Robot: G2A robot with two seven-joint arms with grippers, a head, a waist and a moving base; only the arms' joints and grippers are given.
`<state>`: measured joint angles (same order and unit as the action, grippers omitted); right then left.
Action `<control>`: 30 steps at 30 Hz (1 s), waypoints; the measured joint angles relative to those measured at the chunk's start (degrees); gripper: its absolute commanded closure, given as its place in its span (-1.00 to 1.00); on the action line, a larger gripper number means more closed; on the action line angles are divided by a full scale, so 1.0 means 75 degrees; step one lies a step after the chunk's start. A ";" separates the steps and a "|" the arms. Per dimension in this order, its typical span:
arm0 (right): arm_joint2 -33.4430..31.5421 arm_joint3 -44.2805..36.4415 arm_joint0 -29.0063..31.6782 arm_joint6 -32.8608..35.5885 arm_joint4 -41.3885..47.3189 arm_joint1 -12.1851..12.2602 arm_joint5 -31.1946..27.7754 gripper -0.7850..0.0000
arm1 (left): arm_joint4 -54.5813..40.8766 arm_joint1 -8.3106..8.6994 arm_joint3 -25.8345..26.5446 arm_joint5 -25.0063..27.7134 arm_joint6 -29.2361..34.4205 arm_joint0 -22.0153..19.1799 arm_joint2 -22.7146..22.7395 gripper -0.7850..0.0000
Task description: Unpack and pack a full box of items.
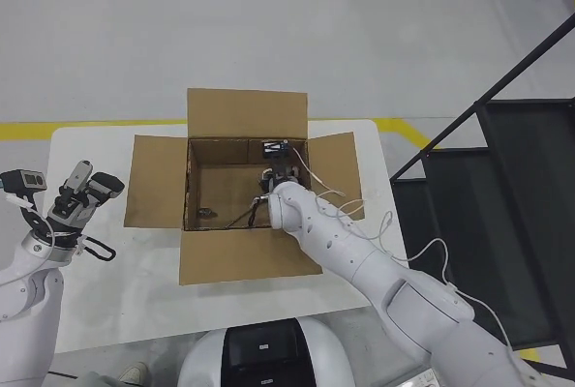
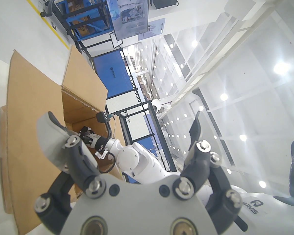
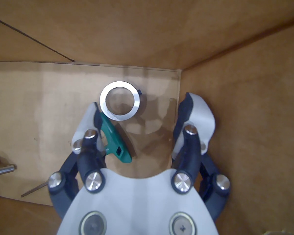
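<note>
My right gripper (image 3: 140, 103) hangs inside the box (image 1: 249, 259), fingers spread wide and empty, just over the green-handled tool (image 3: 112, 135). The metal ring (image 3: 103, 100) lies at its tip. With pieces on the box floor, I judge the unpacking unfinished. Farther off, my left gripper (image 1: 92, 184) hangs wide and empty beside the box
</note>
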<state>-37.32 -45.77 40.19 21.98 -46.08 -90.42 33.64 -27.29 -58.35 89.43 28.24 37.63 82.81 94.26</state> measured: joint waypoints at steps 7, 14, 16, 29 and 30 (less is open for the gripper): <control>-0.0026 0.0475 -0.0125 -0.0088 0.0120 -0.0236 0.0071 0.44 | 0.0000 0.0000 0.0000 0.0000 0.0000 0.0000 0.0000 -1.00; -0.0034 0.0918 -0.0254 -0.0210 0.0298 -0.0497 -0.0067 0.25 | 0.0000 0.0000 0.0000 0.0000 0.0000 0.0000 0.0000 -1.00; -0.0057 0.1013 -0.0292 -0.0300 0.0331 -0.0553 -0.0077 0.26 | 0.0000 0.0000 0.0000 0.0000 0.0000 0.0000 0.0000 -1.00; -0.0154 0.1812 -0.0486 -0.0425 0.0498 -0.0910 -0.0325 0.58 | 0.0000 0.0000 0.0000 0.0000 0.0000 0.0000 0.0000 -1.00; -0.0158 0.1861 -0.0499 -0.0432 0.0502 -0.0933 -0.0341 0.89 | 0.0000 0.0000 0.0000 0.0000 0.0000 0.0000 0.0000 -1.00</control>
<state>-38.50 -31.81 36.44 18.74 -42.31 -97.42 31.09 -27.29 -58.35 89.43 28.24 37.63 82.81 94.26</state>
